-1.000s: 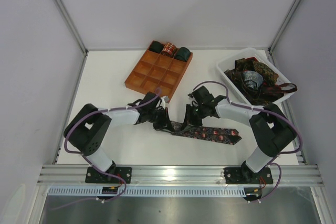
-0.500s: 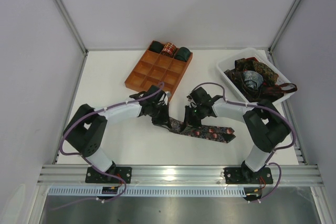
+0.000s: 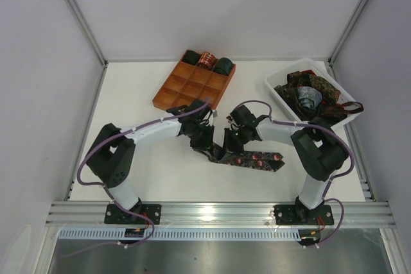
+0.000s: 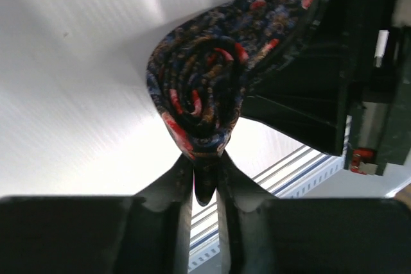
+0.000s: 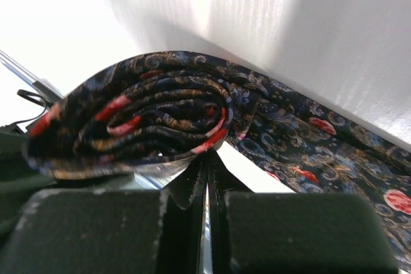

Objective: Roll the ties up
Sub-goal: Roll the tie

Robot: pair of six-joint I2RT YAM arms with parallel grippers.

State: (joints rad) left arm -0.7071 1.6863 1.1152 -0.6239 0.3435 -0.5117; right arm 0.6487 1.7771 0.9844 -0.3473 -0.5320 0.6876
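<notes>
A dark tie with a reddish floral print lies mid-table, partly rolled into a coil [image 3: 221, 151]. Its flat tail [image 3: 260, 158] runs right. My left gripper [image 3: 209, 145] is opening slightly at the coil's left end, and the right gripper [image 3: 232, 145] is shut on its right end. In the left wrist view the spiral coil [image 4: 199, 94] sits just beyond my slightly open fingertips [image 4: 205, 174], with its edge between them. In the right wrist view the flattened coil [image 5: 148, 117] rests above my closed fingertips [image 5: 207, 168], and the tail [image 5: 321, 152] trails right.
An orange-brown gridded tray [image 3: 186, 92] stands behind the left gripper, with three rolled ties [image 3: 206, 61] in its back row. A white bin [image 3: 275, 91] at the back right holds several loose ties [image 3: 311, 97]. The aluminium rail [image 3: 218, 210] runs along the near edge.
Both grippers have turned the coil. The coil has grown and the flat tail's end has drawn in toward the left.
</notes>
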